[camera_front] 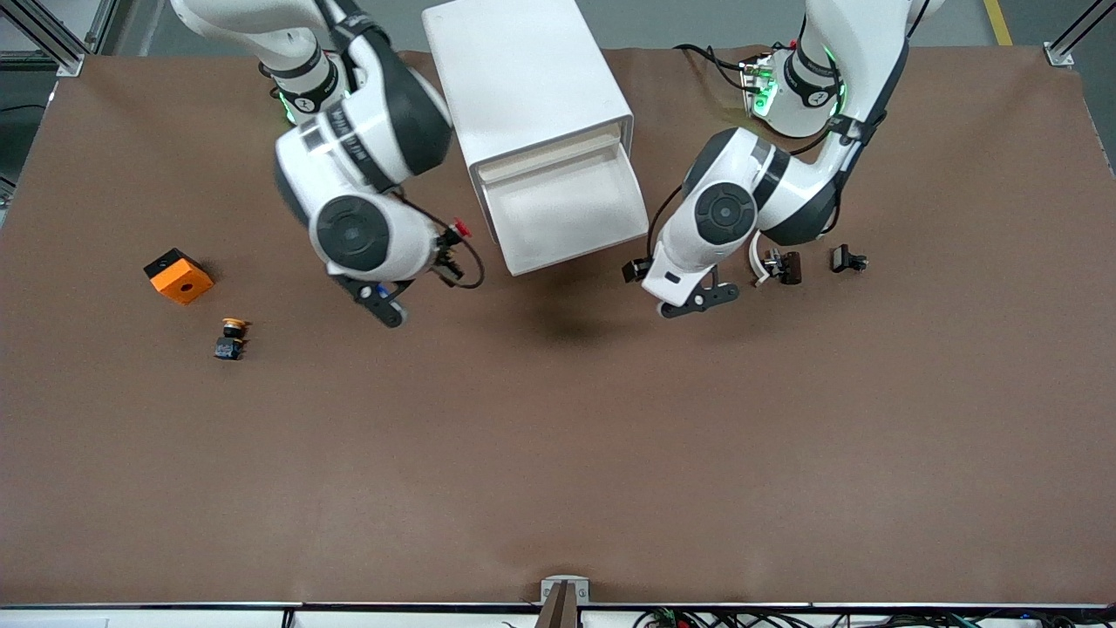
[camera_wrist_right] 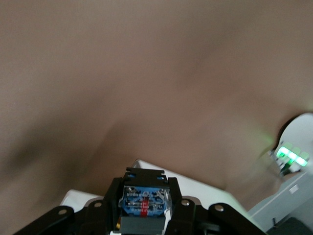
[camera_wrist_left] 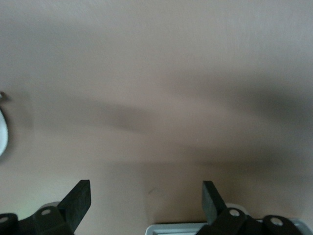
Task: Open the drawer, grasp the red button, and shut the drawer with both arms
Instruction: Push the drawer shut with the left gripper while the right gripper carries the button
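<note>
Brown cloth-covered bench [camera_front: 558,453]. Right gripper [camera_wrist_right: 145,205] fingers clenched on the small red-capped, dark blue-bodied plastic button [camera_wrist_right: 145,201], lifted beside the open white drawer [camera_front: 567,214]. Judged light, rigid, smooth: grip the squared body. Left gripper [camera_wrist_left: 146,203] fingers released, moving

The red-capped button [camera_front: 455,234] sits pinched in the right claw [camera_wrist_right: 145,205] beside the open drawer [camera_front: 571,209].
</note>
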